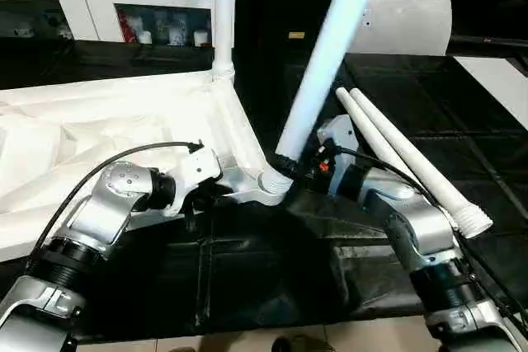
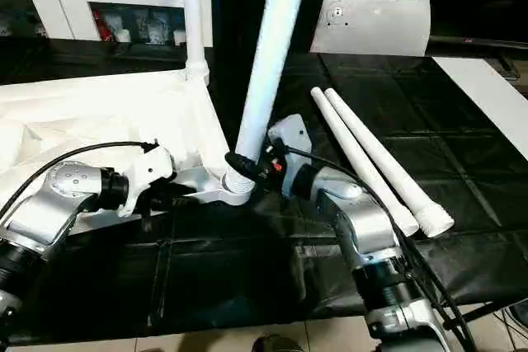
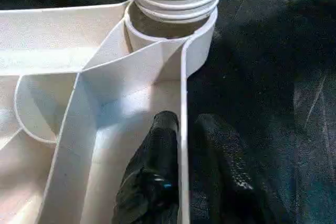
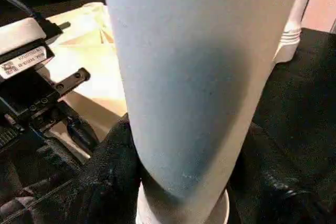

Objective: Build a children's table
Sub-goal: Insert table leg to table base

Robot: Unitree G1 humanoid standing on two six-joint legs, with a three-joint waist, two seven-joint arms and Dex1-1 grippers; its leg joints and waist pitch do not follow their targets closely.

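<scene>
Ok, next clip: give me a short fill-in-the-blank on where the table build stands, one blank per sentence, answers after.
1. The right hand is closed around the leg whose threaded end sits at the near corner ____ of the tabletop.
2. The left hand pinches the tabletop's ____ between its fingers.
3. At the far corner, ____ leg already stands upright.
4. ____ spare legs lie on the dark surface beside the right arm.

Missing words: socket; rim; one; Two

Silver, rounded forearms with ribbed black collars near the elbows. Thin black cable looping over each. White wrist housings; red spot by the right end effector (image 1: 290, 162). Black, textured fingers (image 3: 152, 182) on the left end effector (image 3: 184, 177).
</scene>
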